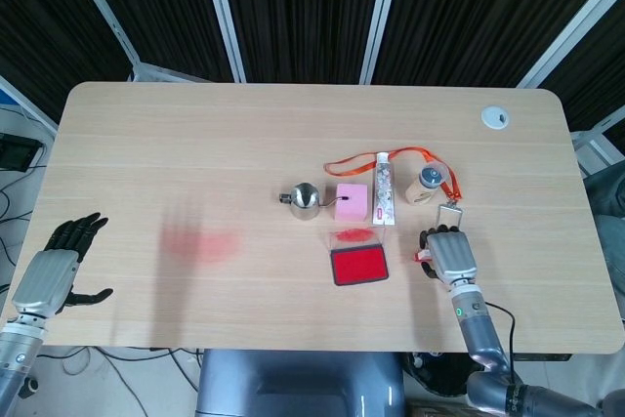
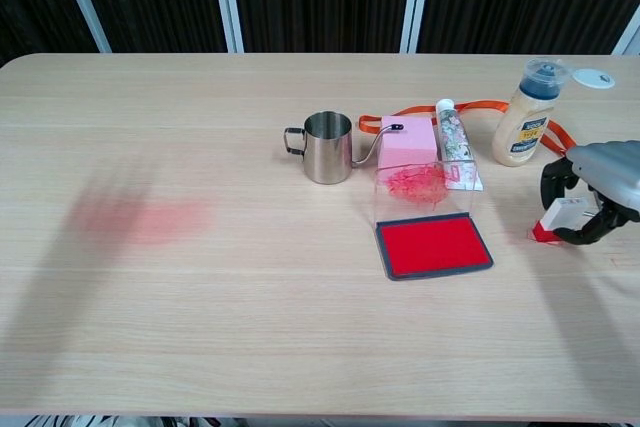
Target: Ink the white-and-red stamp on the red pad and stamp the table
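Reaching for the stamp is the step you are in now, so nothing is inked yet. On the table [image 1: 146, 144] your right hand [image 2: 592, 190] curls its fingers around the stamp [image 2: 560, 218], which leans tilted with its red base on the wood, just to the right of the red pad [image 2: 434, 246]. I judge that you hold it, but the grip looks not yet firm. Your left hand [image 1: 51, 275] hovers above the table near its left edge, with fingers spread and nothing in them. The pad lies open, its clear lid [image 2: 424, 187] standing up behind it. Behind it are also a steel cup [image 2: 326, 147], a pink block [image 2: 407, 143], a bottle [image 2: 530, 112] and a tube [image 2: 455, 147]. Next you should lift the stamp upright, carry it left over the pad and press the red base flat, keeping away from the lid
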